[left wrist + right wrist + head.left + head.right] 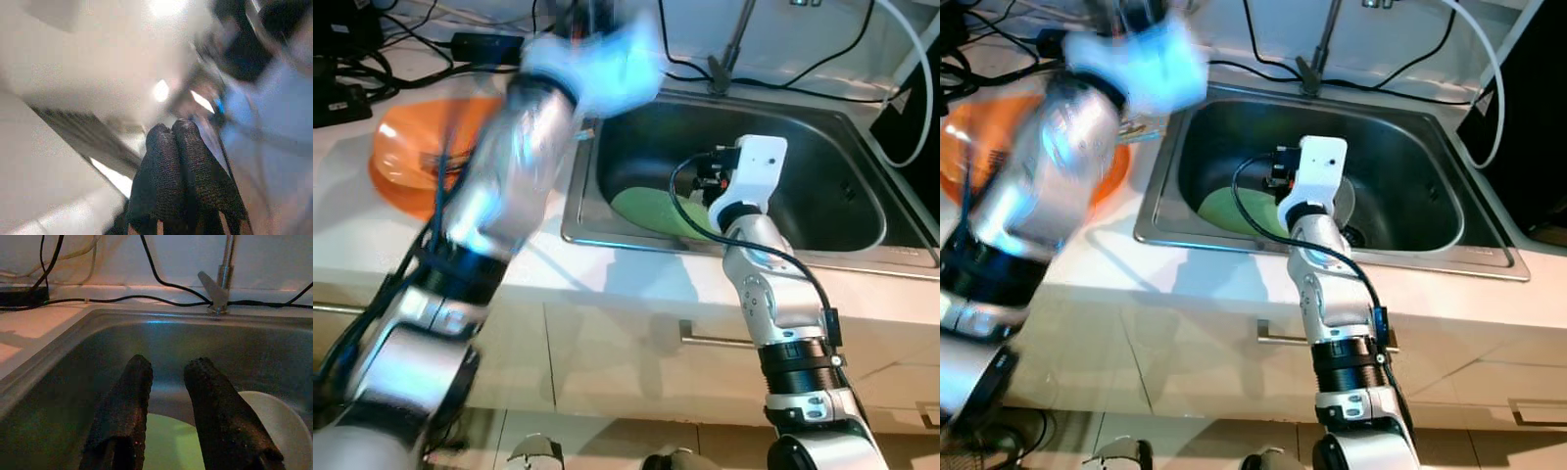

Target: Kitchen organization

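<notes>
Green plate (651, 211) lying flat in the bottom of the steel sink (636, 127), toward the sink's left wall, with a white plate (279, 423) just beside it nearer the drain and the two appearing to overlap.

Orange plate (406, 162) sitting on the white countertop (352, 240) to the left of the sink, partly hidden behind the blurred left arm. Black cables (372, 59) trailing across the countertop behind the orange plate and along the wall behind the sink.

Left gripper (171, 134) being held up high above the sink's left rear corner, blurred in the head views; fingers (188, 161) pressing tightly together with nothing between them, seen against a smeared pale background.

Faucet (222, 284) standing at the middle of the sink's back rim.

Right gripper (168, 369) reaching down into the sink from its front rim, hovering above the green plate; fingers (127, 401) standing a little apart, holding nothing, tips pointing toward the sink's back wall and touching neither plate.

Cabinet drawer handle (705, 340) showing on the front below the sink, just left of the right arm.
</notes>
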Controlling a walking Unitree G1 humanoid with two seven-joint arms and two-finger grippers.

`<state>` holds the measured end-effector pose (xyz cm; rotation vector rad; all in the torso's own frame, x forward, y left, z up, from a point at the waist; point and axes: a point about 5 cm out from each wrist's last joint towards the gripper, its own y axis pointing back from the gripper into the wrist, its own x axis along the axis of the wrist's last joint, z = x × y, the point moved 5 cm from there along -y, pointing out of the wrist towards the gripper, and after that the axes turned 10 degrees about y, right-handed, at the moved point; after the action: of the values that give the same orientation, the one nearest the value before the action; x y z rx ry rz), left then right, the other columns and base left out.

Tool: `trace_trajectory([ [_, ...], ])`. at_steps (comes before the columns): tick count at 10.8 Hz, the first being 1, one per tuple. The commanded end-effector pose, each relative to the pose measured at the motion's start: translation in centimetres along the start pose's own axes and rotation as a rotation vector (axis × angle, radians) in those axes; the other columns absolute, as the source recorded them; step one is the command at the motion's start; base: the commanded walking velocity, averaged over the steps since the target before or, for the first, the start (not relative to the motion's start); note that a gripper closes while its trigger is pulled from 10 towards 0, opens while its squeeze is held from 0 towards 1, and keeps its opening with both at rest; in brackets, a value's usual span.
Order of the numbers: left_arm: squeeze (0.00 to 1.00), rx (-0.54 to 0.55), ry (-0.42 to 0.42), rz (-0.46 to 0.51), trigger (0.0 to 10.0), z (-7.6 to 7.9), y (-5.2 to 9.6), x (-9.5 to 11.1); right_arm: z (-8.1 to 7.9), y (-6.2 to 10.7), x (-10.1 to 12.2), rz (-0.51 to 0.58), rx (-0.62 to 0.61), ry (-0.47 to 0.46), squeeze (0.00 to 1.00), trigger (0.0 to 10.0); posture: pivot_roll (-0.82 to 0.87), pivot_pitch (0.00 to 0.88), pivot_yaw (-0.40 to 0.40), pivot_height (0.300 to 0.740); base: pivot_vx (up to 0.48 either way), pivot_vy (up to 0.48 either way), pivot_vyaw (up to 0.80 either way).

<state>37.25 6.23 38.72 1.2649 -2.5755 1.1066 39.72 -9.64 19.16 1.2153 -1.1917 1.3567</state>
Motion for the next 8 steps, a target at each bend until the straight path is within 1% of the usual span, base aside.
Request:
trace_trajectory([
  [1,0.00,0.048,0.076,0.094,0.0,-1.0,-0.2,2.3,0.4,-0.2,0.6,0.021,-0.010,0.002,0.00,10.0,0.02,0.069,-0.132,0.719,0.000,0.000,0.00],
  [2,0.00,0.050,0.126,0.110,0.0,-1.1,-0.2,2.8,0.4,-0.2,0.6,0.021,-0.010,0.002,0.00,10.0,0.02,0.069,-0.132,0.719,0.000,0.000,0.00],
  [3,0.00,0.040,0.307,0.124,9.6,-0.9,-0.1,3.2,0.4,-0.2,0.6,0.020,-0.010,0.002,0.00,10.0,0.02,0.067,-0.131,0.719,0.000,0.000,0.00],
  [4,0.00,0.050,0.589,0.139,10.0,-0.8,0.0,3.3,0.3,-0.2,0.6,0.020,-0.008,0.002,0.00,10.0,0.02,0.067,-0.131,0.719,0.000,0.000,0.00],
  [5,0.00,0.055,0.661,0.115,10.0,-0.6,-0.1,2.7,0.3,-0.2,0.6,0.021,-0.007,0.002,0.00,10.0,0.02,0.066,-0.130,0.719,0.000,0.000,0.00],
  [6,0.00,0.006,0.615,0.071,10.0,0.3,0.0,1.9,0.4,-0.2,0.6,0.021,-0.009,0.002,0.00,10.0,0.02,0.067,-0.129,0.719,0.000,0.000,0.00],
  [7,0.00,-0.131,0.466,0.045,10.0,2.8,0.9,1.5,0.4,-0.2,0.5,0.020,-0.010,0.002,0.00,10.0,0.02,0.067,-0.128,0.719,0.000,0.000,0.00],
  [8,0.00,-0.243,0.370,0.041,10.0,4.9,2.1,1.2,0.3,-0.1,0.5,0.019,-0.010,0.002,0.00,10.0,0.02,0.066,-0.125,0.719,0.000,0.000,0.00],
])
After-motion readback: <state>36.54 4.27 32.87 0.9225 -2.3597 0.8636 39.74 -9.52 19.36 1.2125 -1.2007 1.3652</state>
